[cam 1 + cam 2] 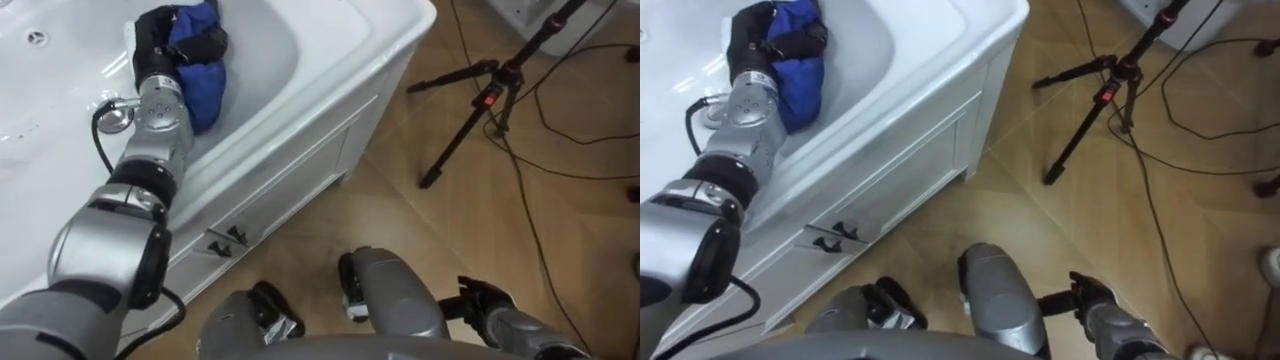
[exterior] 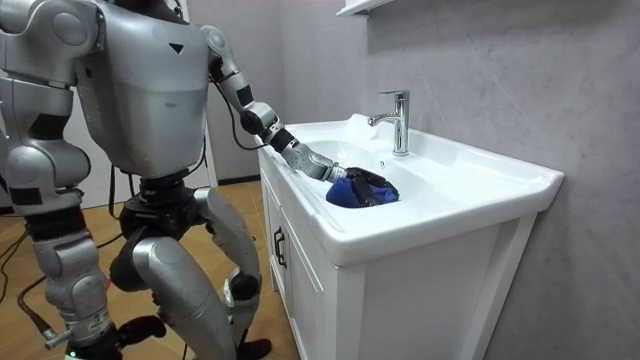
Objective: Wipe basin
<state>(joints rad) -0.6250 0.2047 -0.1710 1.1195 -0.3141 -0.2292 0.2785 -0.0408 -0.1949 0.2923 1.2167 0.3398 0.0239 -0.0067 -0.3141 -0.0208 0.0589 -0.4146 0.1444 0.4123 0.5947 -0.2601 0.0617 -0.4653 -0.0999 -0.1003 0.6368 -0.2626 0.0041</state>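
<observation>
One left hand (image 1: 152, 45) grips crumpled blue cloth (image 1: 205, 95) in glossy basin (image 1: 270, 40).

glossy smooth basin (image 1: 265, 55), matt cloth (image 1: 205, 78)

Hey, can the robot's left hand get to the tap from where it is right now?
Probably yes. The left hand is in the basin, clutching the blue cloth, and the tap stands just behind it with nothing between them.

- Your left arm stretches forward and down, and your left hand (image 1: 152, 48) has its fingers curled round the blue cloth (image 1: 205, 80).
- Your right arm hangs at your side, right hand (image 1: 487, 298) low.
</observation>
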